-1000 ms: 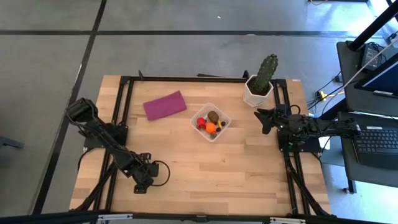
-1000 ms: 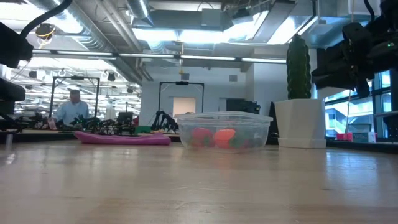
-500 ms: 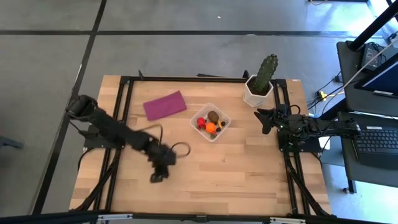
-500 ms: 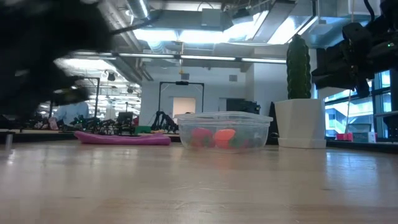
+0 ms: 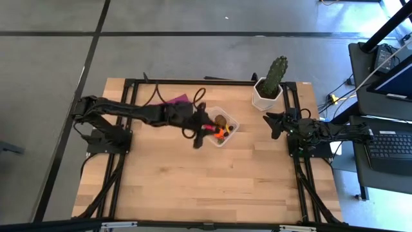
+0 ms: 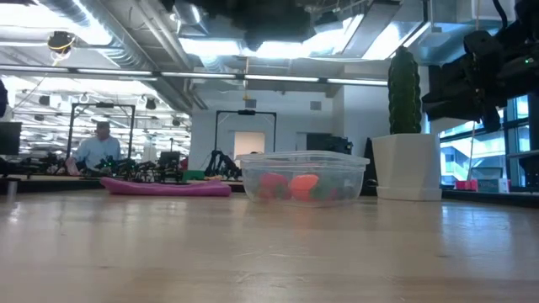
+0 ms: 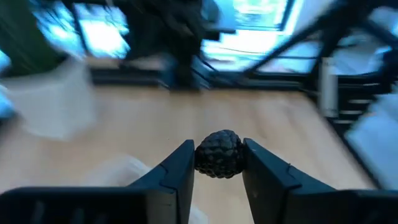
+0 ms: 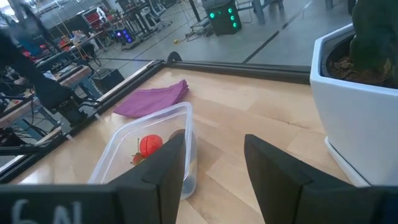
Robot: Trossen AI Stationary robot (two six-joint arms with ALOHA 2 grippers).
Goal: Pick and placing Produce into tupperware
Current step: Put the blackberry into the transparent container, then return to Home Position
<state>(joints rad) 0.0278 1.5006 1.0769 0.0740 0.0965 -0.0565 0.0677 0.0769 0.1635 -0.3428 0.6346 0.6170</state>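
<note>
Dark, knobbly toy berry [image 7: 219, 154]: being pinched between the fingers of the left gripper [image 5: 198, 132], which is being held over the near-left edge of the clear, shallow plastic tupperware box [image 5: 230, 129]. Orange ball, red strawberries and brown oval [image 5: 221, 120] are being kept inside that box already. Step in hand: carrying to drop-off; next, centring over the box and releasing is judged necessary. Since a second ago, this arm has been swung across from far short of the box. Right gripper [image 5: 271, 124]: parked beside the box's right, fingers parted, nothing held.
</note>
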